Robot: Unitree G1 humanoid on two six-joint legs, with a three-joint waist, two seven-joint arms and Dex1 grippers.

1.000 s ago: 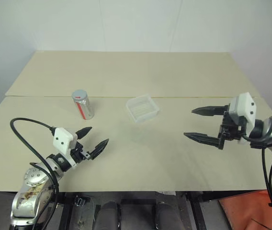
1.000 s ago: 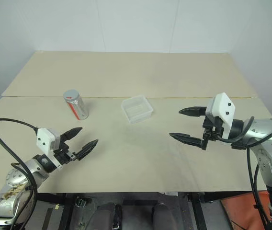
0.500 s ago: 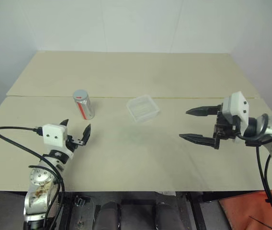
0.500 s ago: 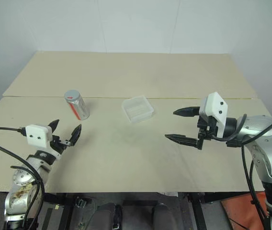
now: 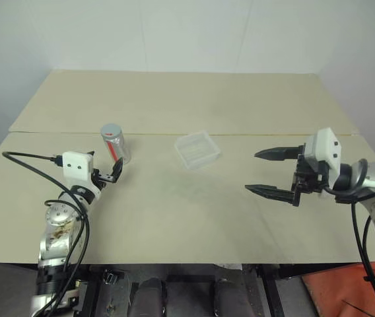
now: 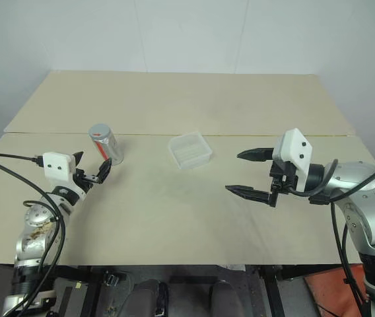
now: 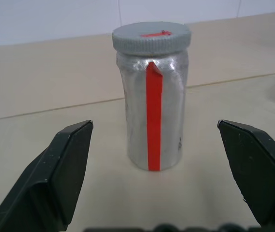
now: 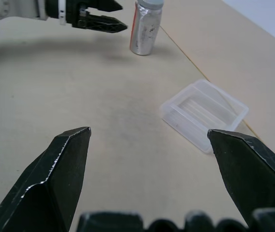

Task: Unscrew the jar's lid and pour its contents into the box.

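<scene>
Left eye: we're bringing the left gripper (image 5: 105, 176) in level at the jar (image 5: 115, 143), fingers spread wide, nothing in them, tips just short of the jar's near side. Jar is standing upright on the surface (image 5: 187, 218), lid (image 5: 111, 129) on. Box (image 5: 197, 149) is sitting well to the jar's right, near centre. Right gripper (image 5: 272, 172) is hanging above the surface on the right, spread wide, holding nothing, well apart from both. Our read: left is going for the body, right is waiting for the lid.

Right eye: same layout. Left gripper (image 6: 90, 170) is sitting just beside the jar (image 6: 106, 144), not touching. Box (image 6: 189, 150) is lying between the jar and the right gripper (image 6: 250, 173), likely so the pour needs only a short carry.

Left wrist: jar (image 7: 152, 101) is standing centred between the two fingers (image 7: 65, 169), gaps on both sides, so no contact yet. Grey lid (image 7: 151, 36) is seated square on top with its red mark facing up; a red stripe is running down the jar's side. We judge the line-up is good for a body grip below the lid, leaving the lid free to twist.

Right wrist: we're looking across the surface over the wide-spread fingers (image 8: 60, 179). Box (image 8: 204, 115) is lying near, looking empty. Jar (image 8: 145, 26) is standing further off with the left gripper (image 8: 101, 17) beside it. Nothing poured; unscrewing not yet started.
</scene>
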